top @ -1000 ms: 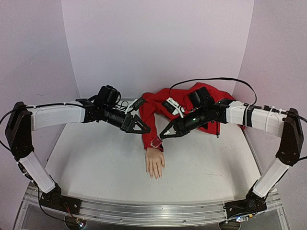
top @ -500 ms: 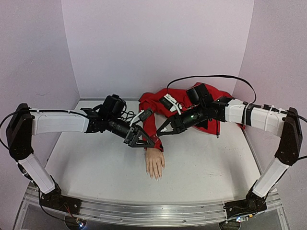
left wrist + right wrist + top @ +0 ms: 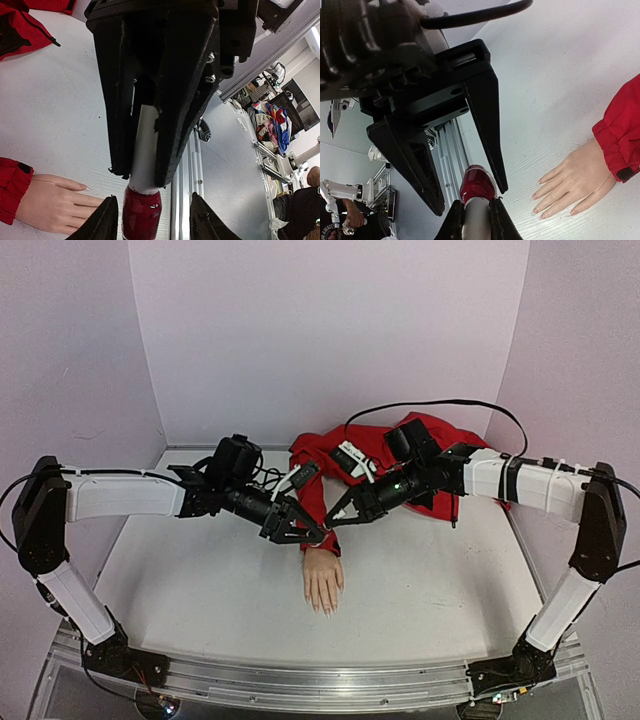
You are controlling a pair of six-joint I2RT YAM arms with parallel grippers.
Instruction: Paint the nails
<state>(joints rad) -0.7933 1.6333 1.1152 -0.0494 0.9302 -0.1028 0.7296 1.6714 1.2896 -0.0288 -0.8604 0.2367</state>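
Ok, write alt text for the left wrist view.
The right end effector grips a dark-red bottle by its white cap, holding it between the open fingers of the left end effector, which do not touch it. At lower left, a pale hand in a red sleeve lies on the white table.

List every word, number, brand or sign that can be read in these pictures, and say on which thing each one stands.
No text can be read for certain.
Shirt of a person at the edge of the right wrist view: pale print, too blurred to read.
White tag by the right arm: too small to read.
Polish bottle and white cap: no label shows.
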